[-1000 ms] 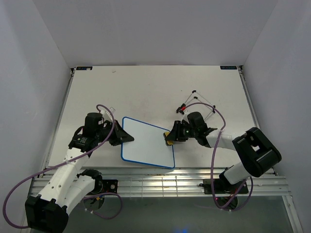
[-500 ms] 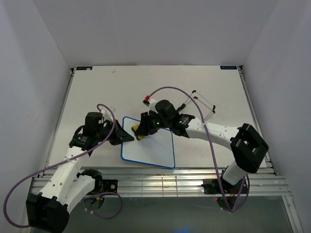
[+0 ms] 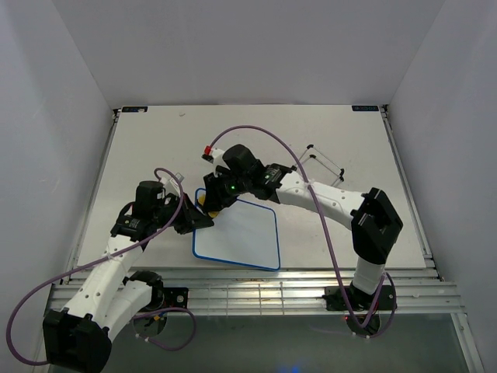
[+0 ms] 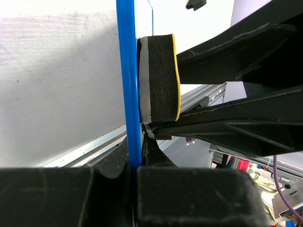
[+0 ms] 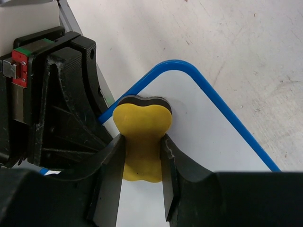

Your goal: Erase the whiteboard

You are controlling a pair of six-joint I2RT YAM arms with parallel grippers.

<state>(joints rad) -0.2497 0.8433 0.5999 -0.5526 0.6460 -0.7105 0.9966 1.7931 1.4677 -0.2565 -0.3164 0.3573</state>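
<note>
The whiteboard (image 3: 241,233) is held tilted over the near middle of the table (image 3: 155,140). The left end effector (image 3: 200,221) pinches its left blue edge. Beyond it, the right end effector (image 5: 142,151) pinches the eraser (image 5: 142,123) at the far-left corner (felt side down). To wipe well, I would press flat and evenly. I count one whiteboard and one eraser.

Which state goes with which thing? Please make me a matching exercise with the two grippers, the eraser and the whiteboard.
Things:
1. left gripper
2. right gripper
3. eraser
4. whiteboard

States:
A. white surface with a thin blue rim
B. yellow on top, pressed on a corner of the board
C. shut on the edge of the whiteboard
D. shut on the eraser

Pairs: 1-C, 2-D, 3-B, 4-A
</note>
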